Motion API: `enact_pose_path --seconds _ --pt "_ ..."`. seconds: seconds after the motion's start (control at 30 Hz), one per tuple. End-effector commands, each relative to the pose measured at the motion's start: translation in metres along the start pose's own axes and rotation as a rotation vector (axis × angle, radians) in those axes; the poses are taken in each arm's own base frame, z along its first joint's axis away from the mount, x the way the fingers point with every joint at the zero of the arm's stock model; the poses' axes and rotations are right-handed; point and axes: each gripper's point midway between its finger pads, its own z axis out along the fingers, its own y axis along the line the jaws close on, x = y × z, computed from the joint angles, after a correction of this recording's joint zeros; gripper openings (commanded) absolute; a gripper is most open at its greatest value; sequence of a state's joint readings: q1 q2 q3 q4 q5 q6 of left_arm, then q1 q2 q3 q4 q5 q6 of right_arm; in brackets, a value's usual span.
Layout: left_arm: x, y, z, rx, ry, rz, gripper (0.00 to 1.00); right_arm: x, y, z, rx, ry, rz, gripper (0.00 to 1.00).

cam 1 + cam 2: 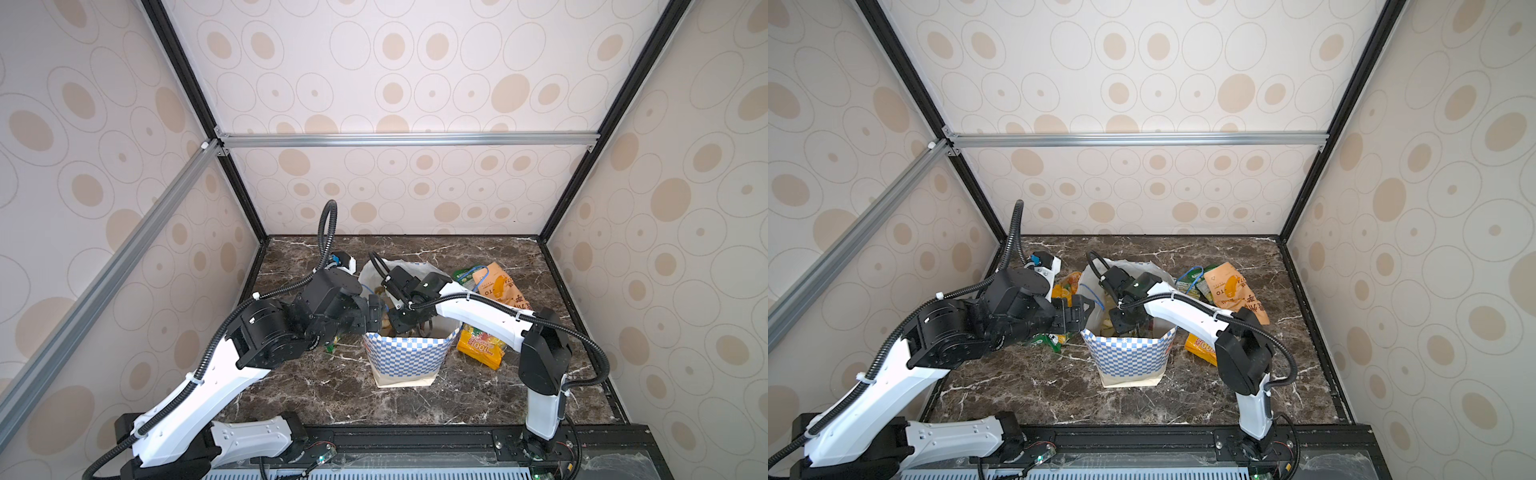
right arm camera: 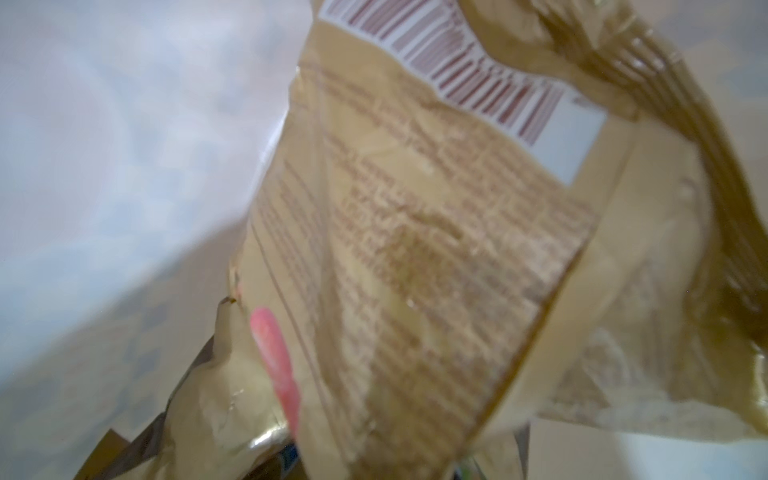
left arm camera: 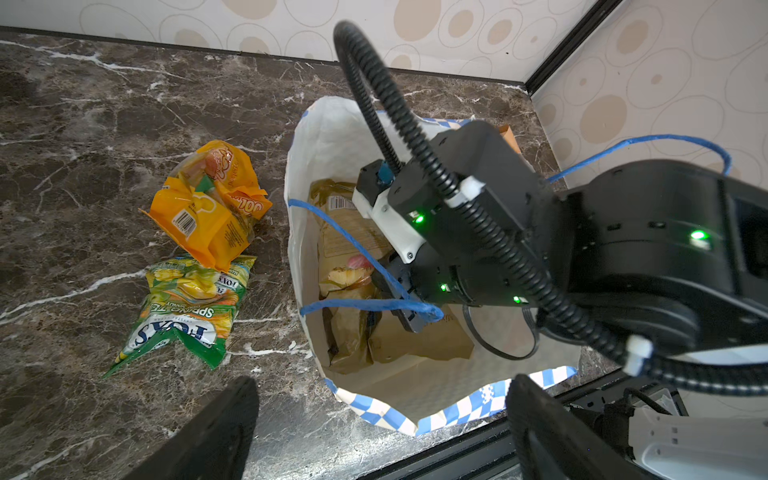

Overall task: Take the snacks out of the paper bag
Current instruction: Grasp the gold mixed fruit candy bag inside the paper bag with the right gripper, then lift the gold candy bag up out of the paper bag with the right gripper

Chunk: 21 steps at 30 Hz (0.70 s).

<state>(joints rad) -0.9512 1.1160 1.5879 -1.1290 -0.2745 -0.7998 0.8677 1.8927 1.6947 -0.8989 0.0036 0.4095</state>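
The white paper bag [image 1: 409,357] with its blue checkered band stands upright mid-table. My right gripper [image 1: 415,326] reaches down inside it. A crinkly golden snack bag [image 2: 415,228] fills the right wrist view and hides the jaws; the grip looks shut on it. The left wrist view shows that golden bag [image 3: 345,249] leaning in the paper bag [image 3: 415,399] beside the right gripper [image 3: 409,316]. My left gripper [image 3: 376,428] is open and hovers above the bag's left side, holding nothing.
Left of the bag lie a yellow-orange gummy packet [image 3: 208,208] and a green candy packet [image 3: 187,307]. To its right are an orange-tan chips bag [image 1: 503,286], a green packet [image 1: 463,276] and a yellow gummy bag [image 1: 480,345]. A blue cord handle [image 3: 353,245] loops across the bag's mouth.
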Motion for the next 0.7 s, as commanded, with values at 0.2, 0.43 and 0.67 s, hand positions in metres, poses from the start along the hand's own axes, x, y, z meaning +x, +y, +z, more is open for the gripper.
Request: enact_pose_path --seconds 0.2,0.43,0.67 --pt "-0.011 -0.004 -0.007 0.027 -0.049 -0.009 0.93 -0.055 0.001 -0.094 -0.060 -0.265 0.026 0.00" --pt "-0.011 -0.007 -0.004 0.030 -0.044 0.000 0.93 -0.065 0.000 -0.122 -0.080 -0.310 0.046 0.00" --pt "-0.015 -0.014 -0.006 0.064 -0.056 0.004 0.93 -0.082 -0.001 -0.164 -0.091 -0.415 0.053 0.00"
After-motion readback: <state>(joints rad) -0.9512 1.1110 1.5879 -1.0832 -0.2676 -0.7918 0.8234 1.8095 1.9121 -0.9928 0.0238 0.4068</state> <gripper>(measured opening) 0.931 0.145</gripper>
